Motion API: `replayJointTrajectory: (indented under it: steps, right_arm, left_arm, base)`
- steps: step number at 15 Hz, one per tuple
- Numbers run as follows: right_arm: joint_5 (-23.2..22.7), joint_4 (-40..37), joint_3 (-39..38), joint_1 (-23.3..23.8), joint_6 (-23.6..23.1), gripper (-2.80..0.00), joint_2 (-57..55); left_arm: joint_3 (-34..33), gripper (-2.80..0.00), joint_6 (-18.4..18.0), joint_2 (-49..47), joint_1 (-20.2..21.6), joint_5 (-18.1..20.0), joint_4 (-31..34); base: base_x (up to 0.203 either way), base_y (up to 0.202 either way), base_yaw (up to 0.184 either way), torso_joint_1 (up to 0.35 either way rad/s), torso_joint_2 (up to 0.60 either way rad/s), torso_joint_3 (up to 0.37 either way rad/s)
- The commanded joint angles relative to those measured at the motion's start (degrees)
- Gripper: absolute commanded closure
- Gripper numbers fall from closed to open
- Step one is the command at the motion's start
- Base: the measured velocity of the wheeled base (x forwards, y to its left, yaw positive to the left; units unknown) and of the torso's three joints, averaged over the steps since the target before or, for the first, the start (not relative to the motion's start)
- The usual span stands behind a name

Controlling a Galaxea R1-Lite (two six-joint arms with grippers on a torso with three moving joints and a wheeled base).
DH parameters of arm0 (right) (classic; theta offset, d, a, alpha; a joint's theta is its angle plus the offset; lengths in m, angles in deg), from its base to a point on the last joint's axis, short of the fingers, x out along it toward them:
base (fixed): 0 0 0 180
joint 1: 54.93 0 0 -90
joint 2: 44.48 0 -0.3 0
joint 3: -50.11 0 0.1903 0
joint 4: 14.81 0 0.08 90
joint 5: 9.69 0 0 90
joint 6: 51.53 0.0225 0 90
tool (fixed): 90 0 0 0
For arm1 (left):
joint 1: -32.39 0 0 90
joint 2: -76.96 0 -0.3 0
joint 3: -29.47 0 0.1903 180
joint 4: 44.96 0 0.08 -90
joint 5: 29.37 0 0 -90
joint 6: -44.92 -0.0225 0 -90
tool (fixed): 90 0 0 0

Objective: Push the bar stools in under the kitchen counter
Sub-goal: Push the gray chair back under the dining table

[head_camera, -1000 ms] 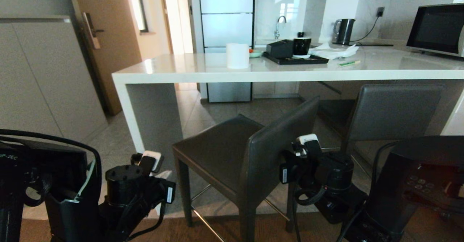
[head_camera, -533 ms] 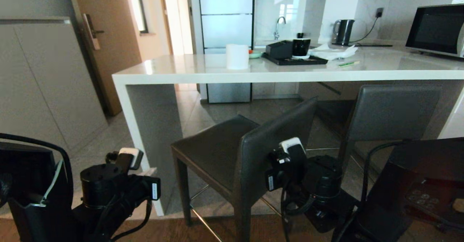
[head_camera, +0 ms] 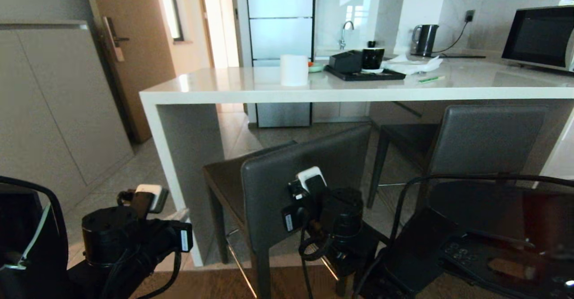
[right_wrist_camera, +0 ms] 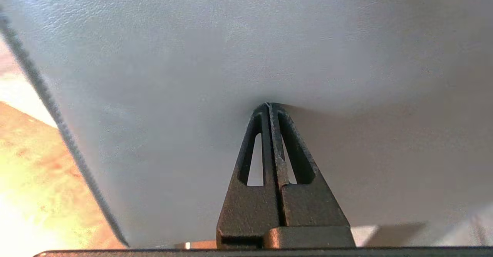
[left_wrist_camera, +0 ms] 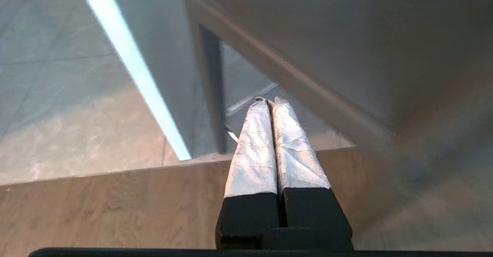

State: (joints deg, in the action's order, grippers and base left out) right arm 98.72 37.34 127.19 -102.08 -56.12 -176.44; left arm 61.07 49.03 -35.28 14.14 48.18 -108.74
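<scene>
I have the right gripper (right_wrist_camera: 269, 104) closed, its tips pinched together and pressed flat against the back of the near stool's (head_camera: 309, 173) backrest, holding nothing, just pushing. That stool stands just short of the counter (head_camera: 358, 93), its backrest still at an angle to the counter edge, with the front of the seat at or just under the slab near the white side panel (head_camera: 190, 155). The far stool (head_camera: 486, 140) sits to its right, its seat already under the top and the backrest close to the edge, but that one still needs pushing in. The left gripper (left_wrist_camera: 270, 102) is shut and empty, hanging low beside the side panel, near the near stool's leg, taking no part. The step in hand is turning the near stool to line it up with the counter. Next I'd want a steady push forward along the stool's line, keeping contact central on the backrest so it doesn't swing, and watching that its left legs clear the panel. The soft backrest dents under the tips, so slipping looks unlikely.
</scene>
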Motion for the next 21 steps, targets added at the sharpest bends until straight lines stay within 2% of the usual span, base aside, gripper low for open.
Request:
replayJointTrajectory:
  steps: [1, 3, 4, 8, 10, 11, 12, 14, 18, 21]
  right_arm:
    - [0.0, -1.6, 5.3, -1.0, 0.0, 0.0, -2.6]
    - [0.0, -4.3, 8.5, -1.3, 0.2, 0.0, -3.2]
    - [0.2, -4.1, 7.3, -1.4, 0.5, 0.0, -2.4]
    - [0.2, -3.0, -5.4, 0.3, 4.2, 0.0, 8.6]
    - [-0.1, -2.4, -10.1, 5.7, 5.1, 0.0, 12.8]
    - [-0.4, -2.2, -11.2, 9.9, 5.2, 0.0, 13.8]
    - [-0.9, -2.1, -12.1, 13.7, 5.3, 0.0, 14.5]
    - [-3.5, -1.7, -13.0, 20.1, 5.4, 0.0, 15.4]
    - [-7.1, -1.4, -11.1, 28.0, 5.5, 0.0, 12.9]
    - [-7.4, -1.4, -7.3, 32.0, 5.5, 0.0, 9.2]
  left_arm:
    - [-0.7, 0.0, 0.1, 1.2, 0.1, -0.1, -0.5]
    - [-1.2, 0.0, 0.1, 1.4, -0.2, -0.1, -0.5]
    - [-0.9, 0.0, 0.0, 1.1, -0.4, -0.2, -0.5]
    - [2.9, 0.0, -0.2, 0.5, -0.3, -0.8, -0.5]
    - [5.7, 0.0, -0.2, 0.3, -0.5, -2.4, -0.5]
    - [7.6, 0.0, -0.1, -0.2, -1.4, -5.6, -0.5]
    - [8.7, 0.0, 0.2, -0.5, -2.8, -8.0, -0.5]
    - [9.2, 0.0, 0.5, -0.5, -6.1, -10.3, -0.5]
    - [6.5, 0.0, 1.3, -1.9, -14.2, -18.0, -0.5]
    - [3.8, 0.0, 2.8, -1.8, -16.0, -21.9, -0.5]
  base:
    - [0.0, 0.0, 0.0, 0.0, 0.0, 0.0]
    - [0.0, 0.0, 0.0, 0.0, 0.0, 0.0]
    - [0.0, 0.0, 0.0, 0.0, 0.0, 0.0]
    - [0.0, 0.0, 0.0, 0.0, 0.0, 0.0]
    - [0.0, 0.0, 0.0, 0.0, 0.0, 0.0]
    - [0.0, 0.0, 0.0, 0.0, 0.0, 0.0]
    - [0.0, 0.0, 0.0, 0.0, 0.0, 0.0]
    - [0.0, 0.0, 0.0, 0.0, 0.0, 0.0]
    - [0.0, 0.0, 0.0, 0.0, 0.0, 0.0]
    - [0.0, 0.0, 0.0, 0.0, 0.0, 0.0]
